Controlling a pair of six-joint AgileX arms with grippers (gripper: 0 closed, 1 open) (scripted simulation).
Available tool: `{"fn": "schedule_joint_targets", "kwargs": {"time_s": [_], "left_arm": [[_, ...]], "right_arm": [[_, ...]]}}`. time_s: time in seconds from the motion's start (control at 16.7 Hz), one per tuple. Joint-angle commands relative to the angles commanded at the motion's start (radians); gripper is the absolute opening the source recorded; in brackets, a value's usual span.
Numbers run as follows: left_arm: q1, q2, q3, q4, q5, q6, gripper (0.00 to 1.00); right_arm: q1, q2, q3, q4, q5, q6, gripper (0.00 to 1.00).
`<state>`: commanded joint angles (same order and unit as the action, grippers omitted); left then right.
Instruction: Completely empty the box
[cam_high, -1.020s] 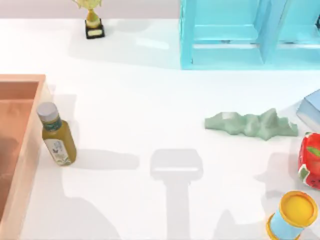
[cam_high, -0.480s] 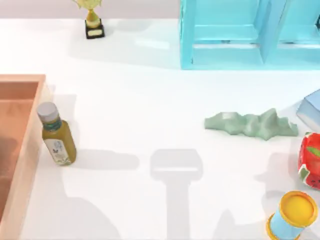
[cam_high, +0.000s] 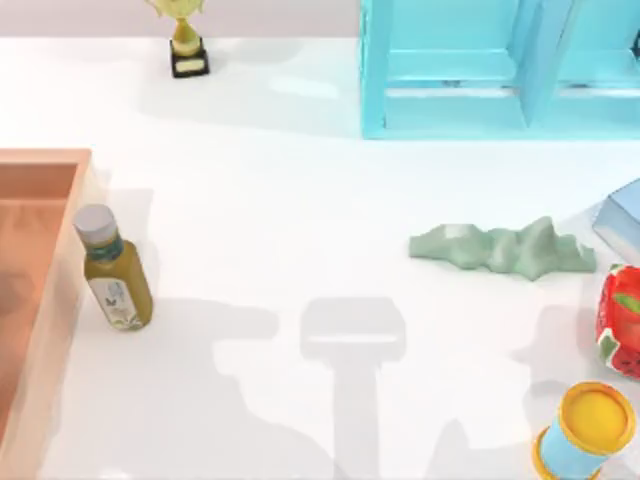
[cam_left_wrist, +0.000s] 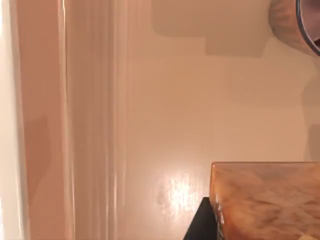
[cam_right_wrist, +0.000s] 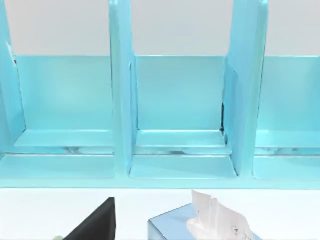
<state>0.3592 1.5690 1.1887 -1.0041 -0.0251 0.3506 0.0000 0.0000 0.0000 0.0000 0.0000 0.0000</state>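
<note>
Box (cam_high: 45, 300) sits at the left edge of the table (cam_high: 300, 200), its wooden wall running from mid-left toward the near edge. A bottle (cam_high: 113, 270) with a grey cap stands on the table, a little to the right of the box's right wall. Compared with half a second ago the bottle, the box and everything else on the table are where they were; only the shadows on the near-left part of the table have spread and changed shape. The left wrist view looks onto the box floor, with a rounded wooden object (cam_left_wrist: 292, 25) lying on it and a wooden block at the gripper's fingers. Whether either gripper is released or clenched cannot be told. The right wrist view faces the blue shelf (cam_right_wrist: 180, 115), with a tissue box (cam_right_wrist: 200, 222) in front of it.
</note>
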Motion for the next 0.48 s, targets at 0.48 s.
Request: {"fn": "schedule_joint_targets", "kwargs": {"time_s": [0.48], "left_arm": [[-0.013, 0.0, 0.132, -0.298, 0.021, 0.014, 0.0]], "right_arm": [[0.0, 0.0, 0.0, 0.0, 0.0, 0.0, 1.0]]}}
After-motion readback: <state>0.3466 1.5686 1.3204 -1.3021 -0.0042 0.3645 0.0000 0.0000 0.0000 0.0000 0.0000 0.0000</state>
